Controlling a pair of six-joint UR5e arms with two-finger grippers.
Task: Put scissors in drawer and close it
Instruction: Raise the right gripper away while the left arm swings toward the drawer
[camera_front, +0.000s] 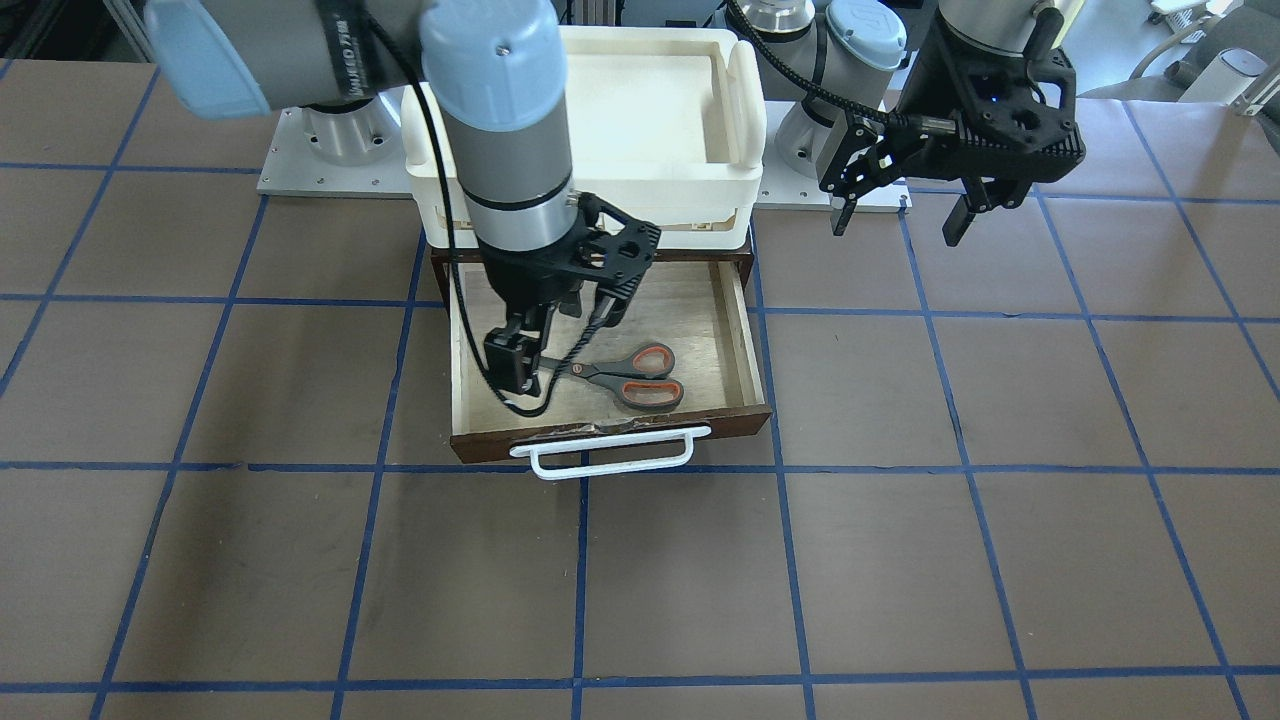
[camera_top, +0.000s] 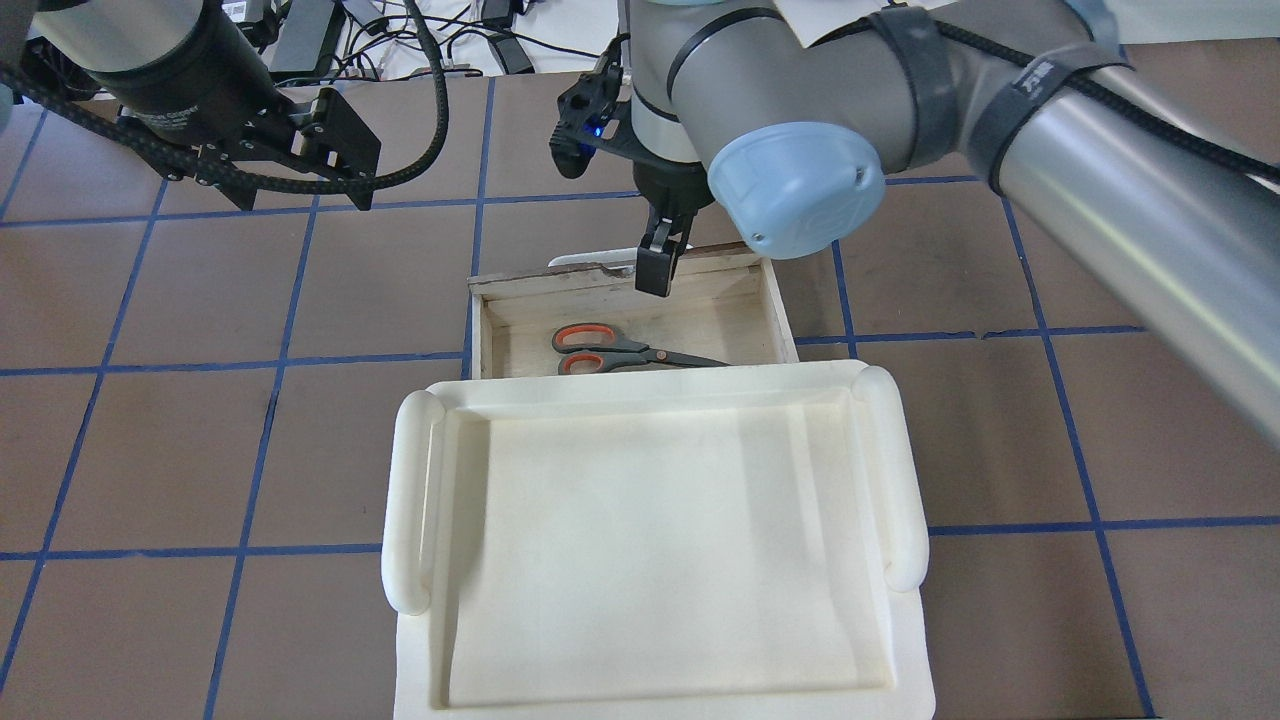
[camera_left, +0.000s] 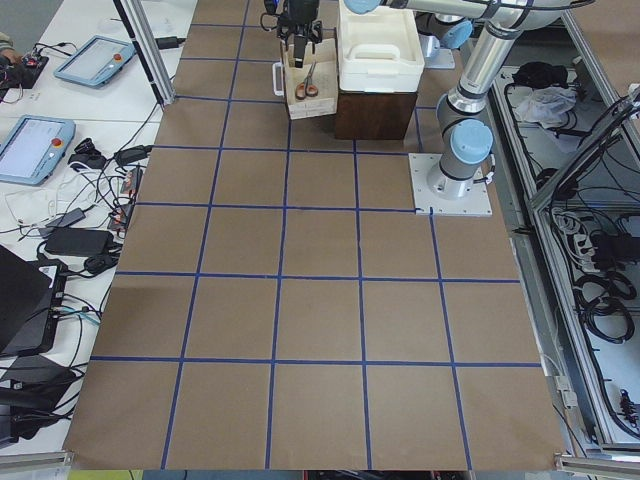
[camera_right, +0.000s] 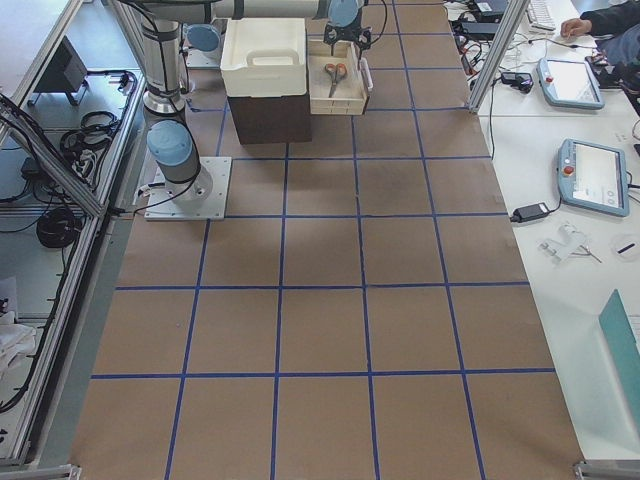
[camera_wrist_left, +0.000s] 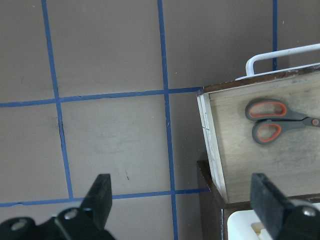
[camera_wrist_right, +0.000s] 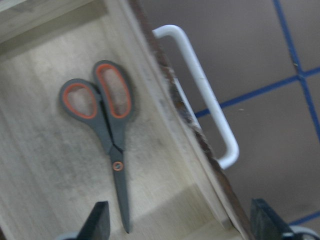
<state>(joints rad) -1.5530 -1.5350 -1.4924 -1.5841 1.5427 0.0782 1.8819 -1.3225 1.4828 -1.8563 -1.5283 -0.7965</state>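
The scissors (camera_front: 612, 375) are lying flat on the floor of the drawer (camera_front: 690, 310). So the putting-in part looks done, and I think the step now is to shut the drawer. It is pulled far out of its dark case (camera_left: 375, 112).

The right gripper (camera_wrist_right: 182, 225) hangs over the drawer, above the blade end of the scissors. Its fingers (camera_wrist_right: 100, 220) are wide apart and hold nothing. The left gripper (camera_front: 900, 222) is well off to one side of the drawer, up over the worktop (camera_front: 1000, 500). Its fingers are wide and hold nothing too.

To shut the drawer well, the right gripper should first go straight up, clear of the drawer walls. Then it can come down just outside the drawer front, by the white handle (camera_front: 610, 455), and push flat on the middle of the front. Pushing at a corner could make the drawer go in crooked and stick.

The scissors are closed. Their long line runs side to side in the drawer, nearly along its front. The tips point at the drawer's side wall on the robot's right. The orange loops are by the other side wall. They lie nearer the drawer's front than its back.
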